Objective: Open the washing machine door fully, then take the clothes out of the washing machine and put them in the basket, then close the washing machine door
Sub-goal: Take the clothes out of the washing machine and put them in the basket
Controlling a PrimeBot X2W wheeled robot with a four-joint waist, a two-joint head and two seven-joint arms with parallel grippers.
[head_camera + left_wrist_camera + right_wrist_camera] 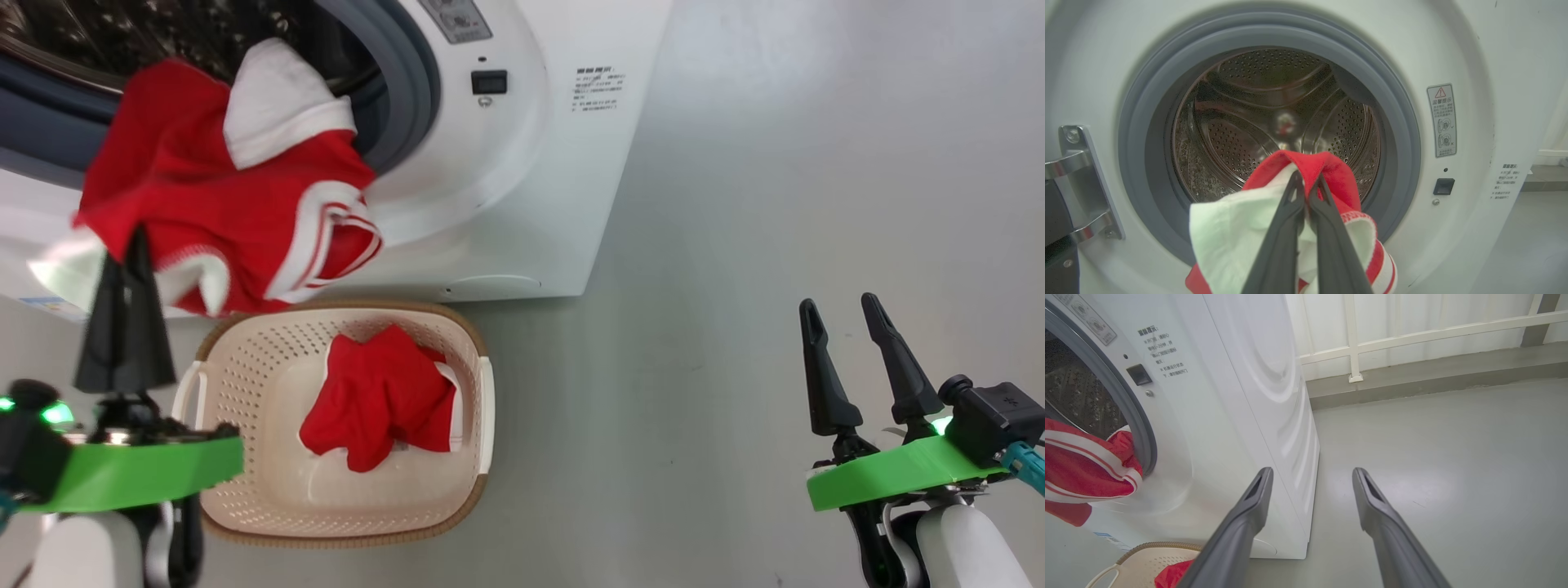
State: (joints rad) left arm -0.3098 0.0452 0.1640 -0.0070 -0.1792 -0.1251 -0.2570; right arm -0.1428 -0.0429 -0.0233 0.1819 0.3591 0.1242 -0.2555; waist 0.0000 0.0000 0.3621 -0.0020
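Red garment (204, 204) hangs over the washing machine (531, 204) opening's lower edge, clamped in the left gripper (1308, 179); right gripper (839, 302) spread, empty.

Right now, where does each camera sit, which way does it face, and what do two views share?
Head: up top, looks down at washing machine and basket; left gripper, right gripper.
Left wrist: faces the drum; closed fingers pinch the clothes.
Right wrist: faces machine's side, floor; open fingers.
Head and right wrist share the basket.
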